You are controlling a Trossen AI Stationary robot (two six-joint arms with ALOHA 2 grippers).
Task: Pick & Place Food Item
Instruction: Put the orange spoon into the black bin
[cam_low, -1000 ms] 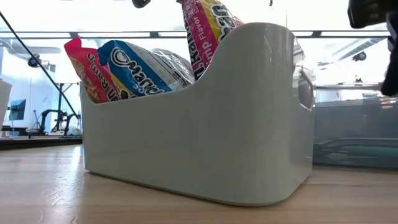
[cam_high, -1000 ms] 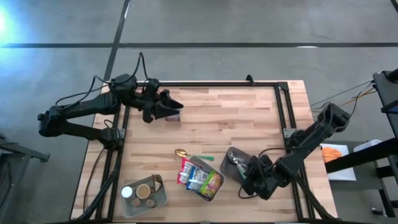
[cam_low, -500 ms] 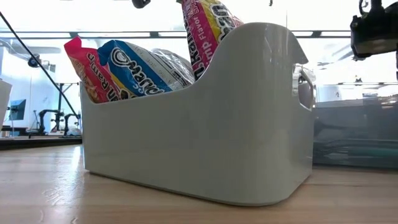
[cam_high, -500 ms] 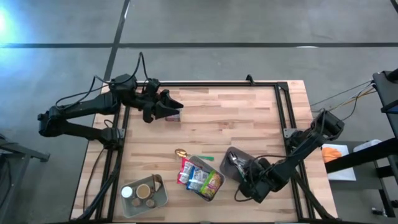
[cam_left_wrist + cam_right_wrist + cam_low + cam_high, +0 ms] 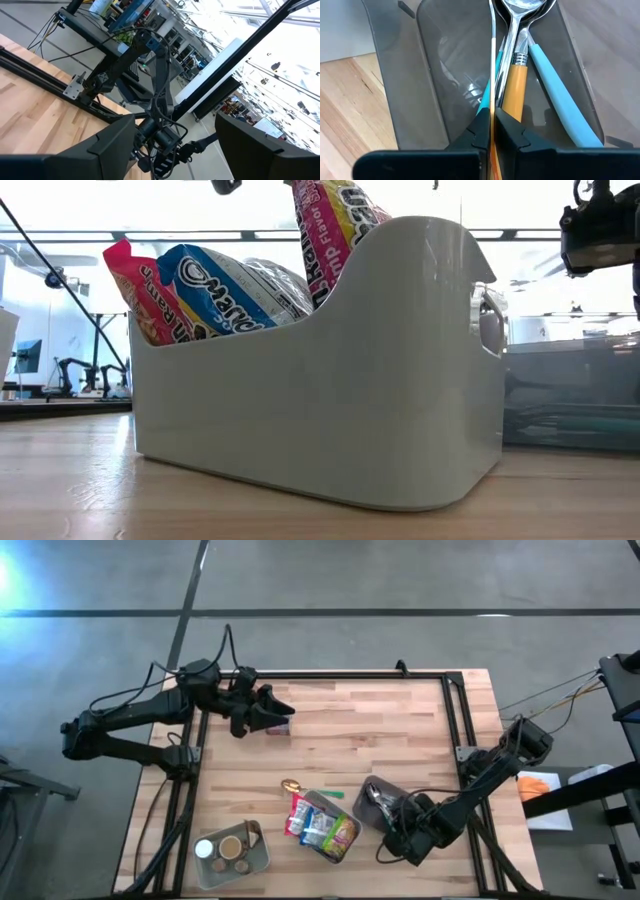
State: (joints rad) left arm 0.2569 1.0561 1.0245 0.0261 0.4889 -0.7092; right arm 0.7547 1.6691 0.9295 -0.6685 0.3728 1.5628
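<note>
High view: white bin (image 5: 345,845) of snack packets (image 5: 318,826) sits near the counter (image 5: 400,740) front. Right gripper (image 5: 492,131), fingers together, clamps a thin utensil handle (image 5: 493,65) over the grey cutlery tray (image 5: 435,75). Left gripper (image 5: 281,712) waits at the far-left counter, fingers apart.

Two dark jointed arms (image 5: 130,720), black trailing cables (image 5: 228,645)
</note>
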